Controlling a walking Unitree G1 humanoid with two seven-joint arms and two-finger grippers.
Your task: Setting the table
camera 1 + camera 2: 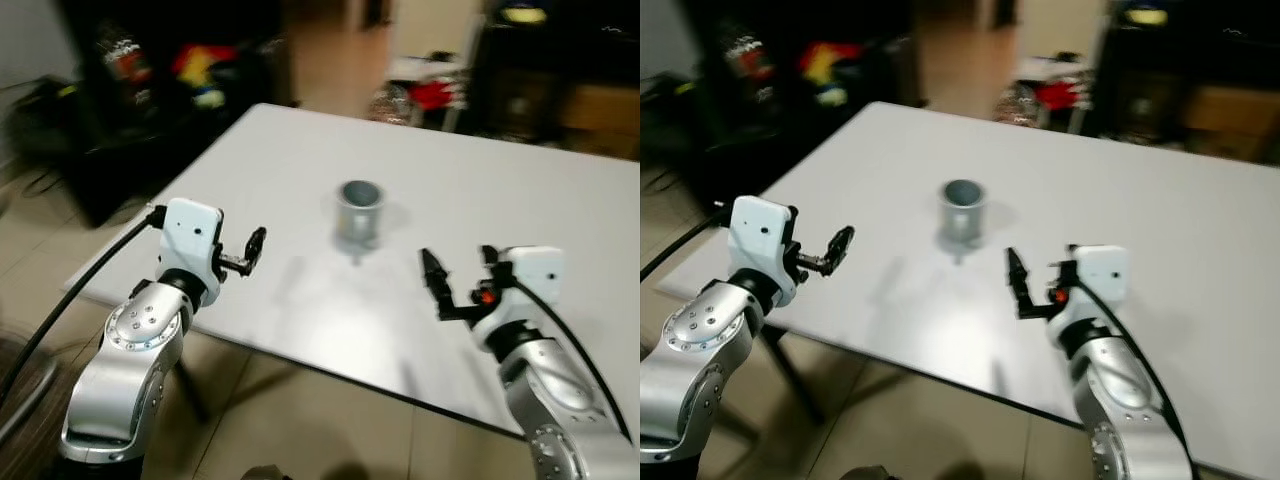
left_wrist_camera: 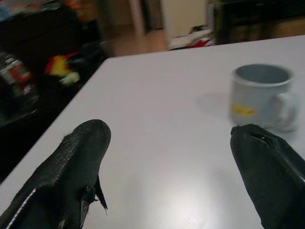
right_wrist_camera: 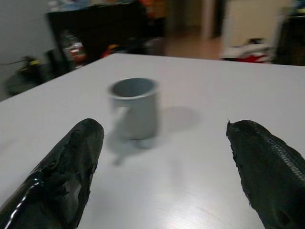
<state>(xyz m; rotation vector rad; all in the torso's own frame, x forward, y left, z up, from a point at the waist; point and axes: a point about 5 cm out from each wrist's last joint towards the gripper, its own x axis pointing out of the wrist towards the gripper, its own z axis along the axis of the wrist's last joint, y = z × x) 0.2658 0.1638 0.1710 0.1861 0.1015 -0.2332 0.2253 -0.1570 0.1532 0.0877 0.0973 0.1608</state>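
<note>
A grey mug [image 1: 360, 212] stands upright near the middle of the white table [image 1: 540, 210]; the left wrist view shows a yellow mark on its side [image 2: 244, 110]. My left gripper [image 1: 246, 254] hovers over the table's near left part, to the left of the mug and apart from it, open and holding nothing. On the other side, my right gripper [image 1: 458, 266] hangs over the table's near right part, right of the mug and nearer to me, also open and empty. In the right wrist view the mug [image 3: 135, 107] sits ahead between the spread fingers [image 3: 71, 171].
The table's near edge [image 1: 330, 372] runs diagonally above the tiled floor [image 1: 300, 430]. Dark shelving with red and yellow clutter [image 1: 190, 70] stands beyond the far left corner. More dark furniture and a red item [image 1: 435, 92] lie behind the table.
</note>
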